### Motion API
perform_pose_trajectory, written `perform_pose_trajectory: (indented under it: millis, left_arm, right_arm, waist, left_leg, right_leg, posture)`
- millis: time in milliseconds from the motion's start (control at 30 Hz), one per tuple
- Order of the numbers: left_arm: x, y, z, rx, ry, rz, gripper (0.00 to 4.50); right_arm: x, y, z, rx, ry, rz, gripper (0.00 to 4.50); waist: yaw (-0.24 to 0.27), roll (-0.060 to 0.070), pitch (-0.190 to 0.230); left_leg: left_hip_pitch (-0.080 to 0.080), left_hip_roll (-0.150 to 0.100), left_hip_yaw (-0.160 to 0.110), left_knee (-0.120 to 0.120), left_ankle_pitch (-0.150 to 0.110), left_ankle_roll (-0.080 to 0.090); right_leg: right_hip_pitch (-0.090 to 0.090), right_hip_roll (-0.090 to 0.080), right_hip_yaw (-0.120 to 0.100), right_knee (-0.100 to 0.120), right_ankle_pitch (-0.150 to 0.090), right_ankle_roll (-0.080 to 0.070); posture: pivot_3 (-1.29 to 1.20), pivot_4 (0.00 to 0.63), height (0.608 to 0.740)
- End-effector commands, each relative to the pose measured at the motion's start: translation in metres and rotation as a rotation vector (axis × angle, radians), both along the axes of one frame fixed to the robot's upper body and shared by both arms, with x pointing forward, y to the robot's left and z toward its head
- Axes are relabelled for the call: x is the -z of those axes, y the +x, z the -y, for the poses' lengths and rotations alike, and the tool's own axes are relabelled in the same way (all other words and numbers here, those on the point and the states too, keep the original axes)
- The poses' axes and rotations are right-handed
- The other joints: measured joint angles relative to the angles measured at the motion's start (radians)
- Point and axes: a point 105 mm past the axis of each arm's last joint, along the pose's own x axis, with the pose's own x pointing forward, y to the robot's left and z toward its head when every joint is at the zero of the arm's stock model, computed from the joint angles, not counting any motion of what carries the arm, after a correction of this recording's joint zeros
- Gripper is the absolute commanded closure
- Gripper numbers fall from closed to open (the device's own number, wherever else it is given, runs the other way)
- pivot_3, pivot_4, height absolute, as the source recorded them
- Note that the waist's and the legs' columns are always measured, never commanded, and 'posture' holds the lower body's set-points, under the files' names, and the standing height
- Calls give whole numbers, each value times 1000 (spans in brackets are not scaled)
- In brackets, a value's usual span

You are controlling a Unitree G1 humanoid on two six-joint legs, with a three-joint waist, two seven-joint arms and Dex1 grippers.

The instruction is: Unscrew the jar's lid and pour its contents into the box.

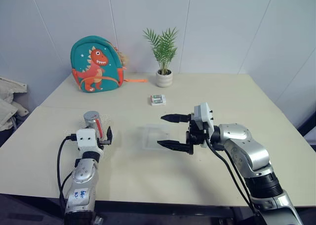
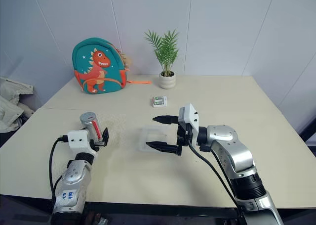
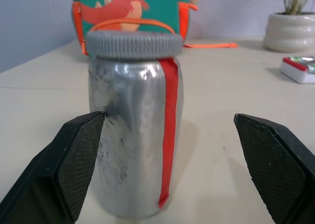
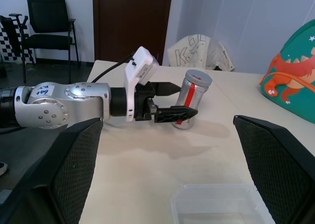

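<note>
1. Left eye view, lower left of the frame: the left arm reaches forward over the worktop (image 1: 207, 86), its left gripper (image 1: 102, 134) level with the jar (image 1: 92, 121).
2. Its fingers stand wide apart on either side of the jar; in the left wrist view one finger (image 3: 78, 160) sits just beside the jar's wall, the other well clear. Contact cannot be told.
3. The jar stands upright, the grey lid (image 3: 132, 43) on top, a red strip down its side.
4. Centre right: the right arm bends inward, the right gripper (image 1: 170, 131) pointing sideways toward frame left, fingers spread wide, holding nothing.
5. The clear box (image 1: 155, 136) lies at frame centre, beside the right gripper's fingertips.
</note>
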Motion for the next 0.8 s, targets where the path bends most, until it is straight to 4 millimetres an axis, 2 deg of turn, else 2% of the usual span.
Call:
perform_pose_trajectory:
  millis: [33,333,500,800]
  left_arm:
    - [-9,-1,-3,-42,8,37,0]
    - [-7,7,-6,-87,35,17,0]
    - [-8,13,-18,-127,47,19,0]
    - [-10,24,-26,-159,50,12,0]
  right_arm:
    - [-8,-6,1,-23,4,31,20]
    - [-8,-4,2,-26,-5,27,20]
    - [-8,-4,3,-35,-19,20,20]
    - [-7,-4,2,-39,-21,8,20]
  waist:
    - [0,0,0]
    - [0,0,0]
    - [0,0,0]
    - [0,0,0]
  left_leg:
    - [0,0,0,0,0,0]
    - [0,0,0,0,0,0]
    - [0,0,0,0,0,0]
    - [-1,0,0,0,0,0]
  right_leg:
    - [0,0,0,0,0,0]
    - [0,0,0,0,0,0]
    - [0,0,0,0,0,0]
    - [0,0,0,0,0,1]
  posture:
    - [0,150,740]
    - [0,150,740]
    - [0,150,740]
    - [0,150,740]
